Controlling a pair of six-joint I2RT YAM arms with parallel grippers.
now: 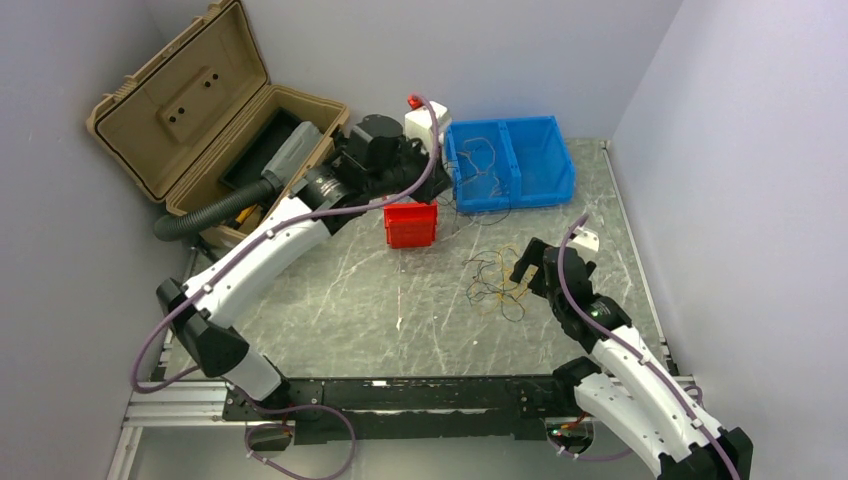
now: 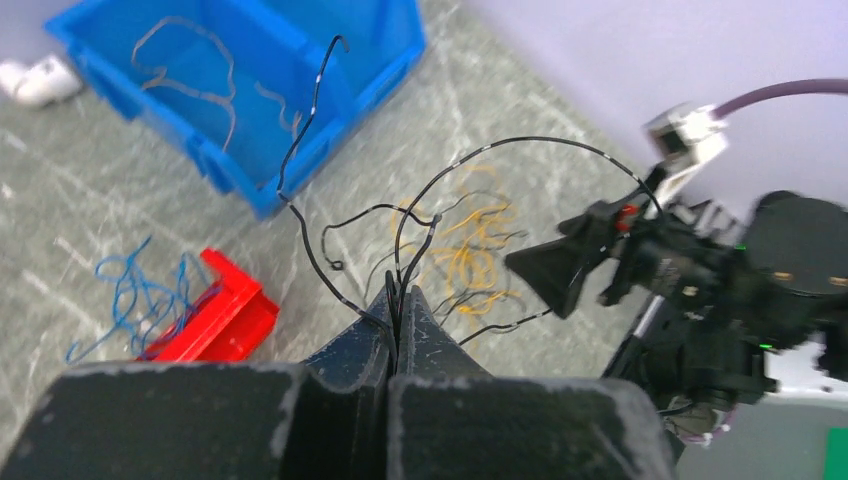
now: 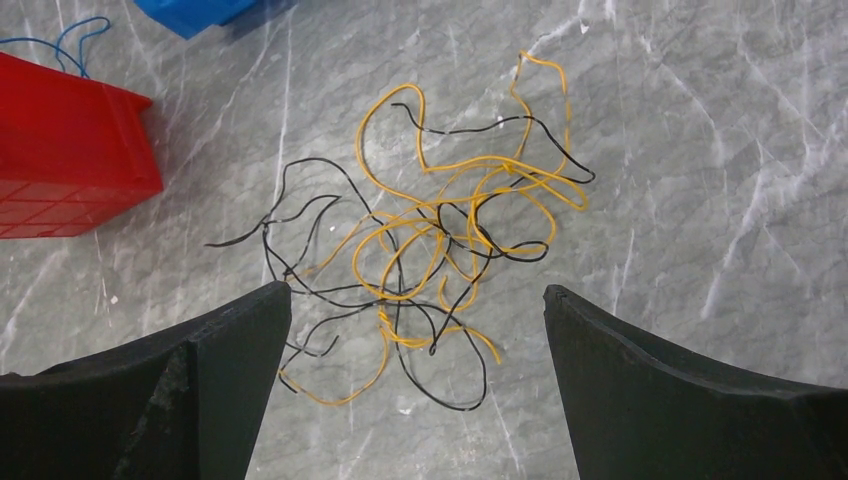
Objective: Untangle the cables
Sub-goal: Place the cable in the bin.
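On the worktop: a loose tangle of yellow-orange and black cables lies right of centre on the grey, marble-patterned surface, apart from both bins.
Right pincer: spread wide, hovering above the tangle's right edge, slanting toward it, gripping nothing.
Left pincer: held up near the bins, pressed together on a few black strands that arch up and away from its tips; whether they join the tangle below is unclear.
Red bin: small, left of the tangle, holding blue strands.
Blue bin: at the back of the worktop, thin pale strands in its left compartment.
Tan case: back left corner, lid raised, a black corrugated hose trailing out.
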